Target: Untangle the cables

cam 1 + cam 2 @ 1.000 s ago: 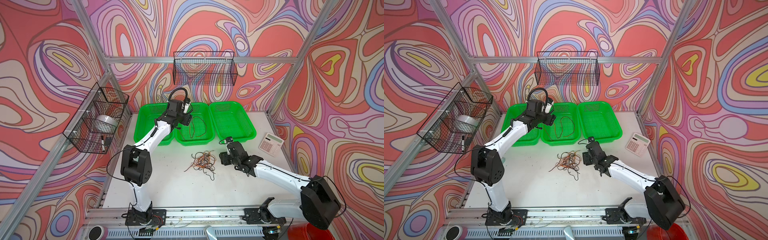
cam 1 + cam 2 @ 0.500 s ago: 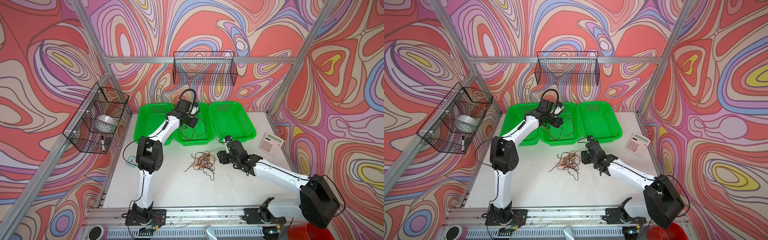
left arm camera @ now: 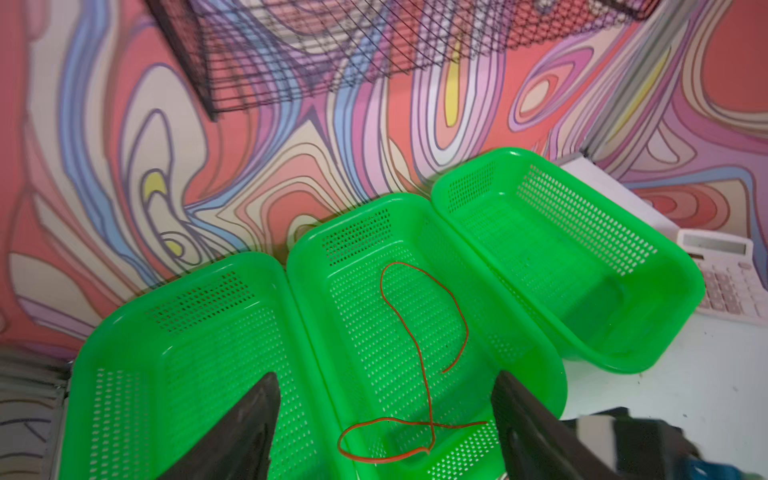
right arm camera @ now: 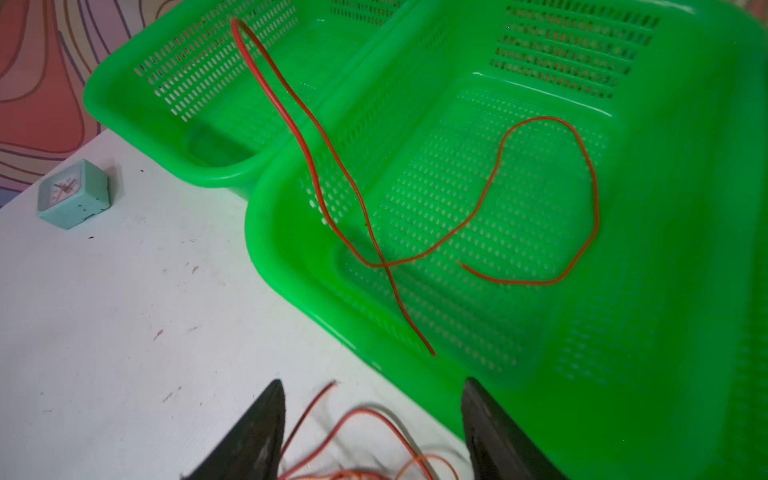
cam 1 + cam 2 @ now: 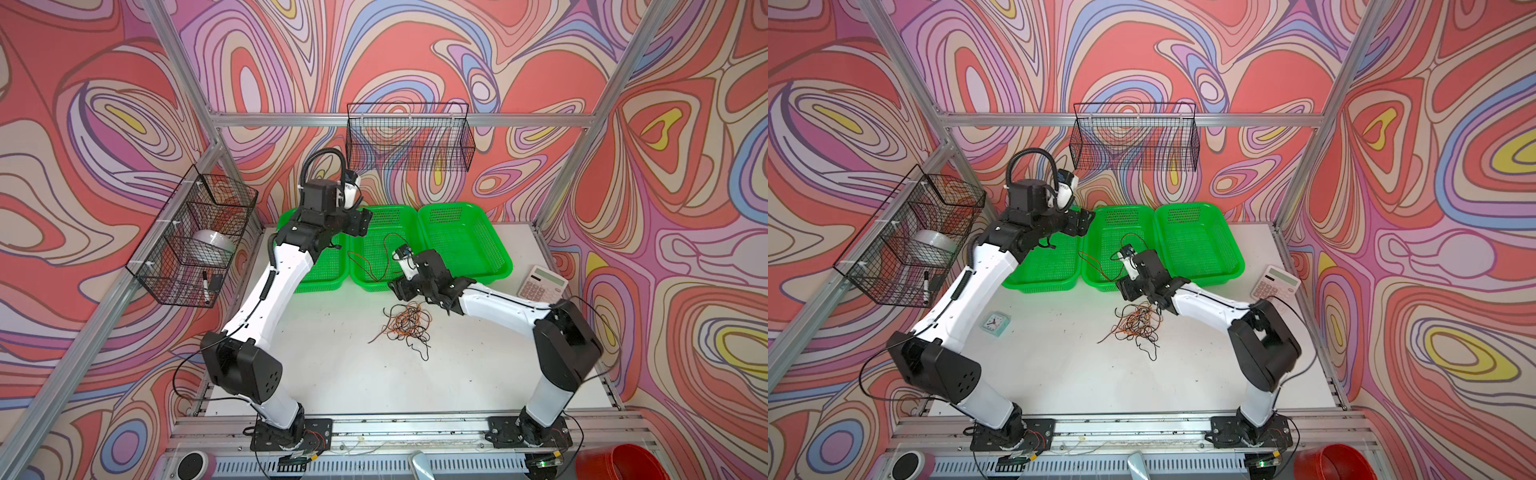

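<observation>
Both top views sit high up front, looking down across the whole tabletop (image 5: 332,365) to the green baskets (image 5: 461,245). Left wrist cam looks past the left gripper (image 3: 386,374), close over the baskets, facing the back wall (image 3: 291,166). Right wrist cam looks past the right gripper (image 4: 372,381), low and tight on the middle basket (image 4: 286,245), which both wrist views share.

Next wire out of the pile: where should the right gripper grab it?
Take the black tail trailing out of the tangle toward the front of the table. Come straight down, jaws across the strand: it lies flat and alone there, so no other wire should get pinched.
</observation>
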Robot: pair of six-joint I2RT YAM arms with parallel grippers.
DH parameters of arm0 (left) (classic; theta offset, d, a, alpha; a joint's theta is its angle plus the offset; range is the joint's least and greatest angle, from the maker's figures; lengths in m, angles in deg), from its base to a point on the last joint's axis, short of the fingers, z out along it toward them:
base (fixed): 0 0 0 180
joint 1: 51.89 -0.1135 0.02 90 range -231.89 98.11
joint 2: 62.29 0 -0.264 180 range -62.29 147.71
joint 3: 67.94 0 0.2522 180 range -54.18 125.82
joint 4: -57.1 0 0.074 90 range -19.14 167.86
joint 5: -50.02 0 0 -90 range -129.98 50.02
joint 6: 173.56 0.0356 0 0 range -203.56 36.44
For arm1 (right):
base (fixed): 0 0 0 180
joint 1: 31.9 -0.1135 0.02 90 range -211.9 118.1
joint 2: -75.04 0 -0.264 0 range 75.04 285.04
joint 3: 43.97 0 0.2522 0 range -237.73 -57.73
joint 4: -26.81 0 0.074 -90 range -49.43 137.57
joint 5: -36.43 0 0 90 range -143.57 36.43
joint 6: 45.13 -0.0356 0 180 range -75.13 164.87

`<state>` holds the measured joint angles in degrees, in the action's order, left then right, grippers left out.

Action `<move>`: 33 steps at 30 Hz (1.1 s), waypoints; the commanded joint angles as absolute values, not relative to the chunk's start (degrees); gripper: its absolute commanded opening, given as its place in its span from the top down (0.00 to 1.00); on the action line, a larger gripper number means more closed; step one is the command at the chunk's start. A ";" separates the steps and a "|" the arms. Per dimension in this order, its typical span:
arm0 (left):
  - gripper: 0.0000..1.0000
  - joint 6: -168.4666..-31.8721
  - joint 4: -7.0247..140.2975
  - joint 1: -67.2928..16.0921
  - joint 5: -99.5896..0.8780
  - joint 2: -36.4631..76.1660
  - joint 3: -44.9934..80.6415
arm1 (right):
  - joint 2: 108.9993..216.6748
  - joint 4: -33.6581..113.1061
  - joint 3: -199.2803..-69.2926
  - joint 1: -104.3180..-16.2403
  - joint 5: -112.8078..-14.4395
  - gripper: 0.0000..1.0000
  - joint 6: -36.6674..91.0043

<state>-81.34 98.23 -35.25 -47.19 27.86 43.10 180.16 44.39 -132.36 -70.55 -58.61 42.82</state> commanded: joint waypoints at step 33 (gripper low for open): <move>0.48 -81.99 102.82 -35.89 -54.17 3.81 5.24 | 215.27 73.40 -183.88 -64.59 -44.88 0.49 34.61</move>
<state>-81.30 104.26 -35.77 -48.98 5.21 7.12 219.74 71.10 -184.65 -64.30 -46.33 33.99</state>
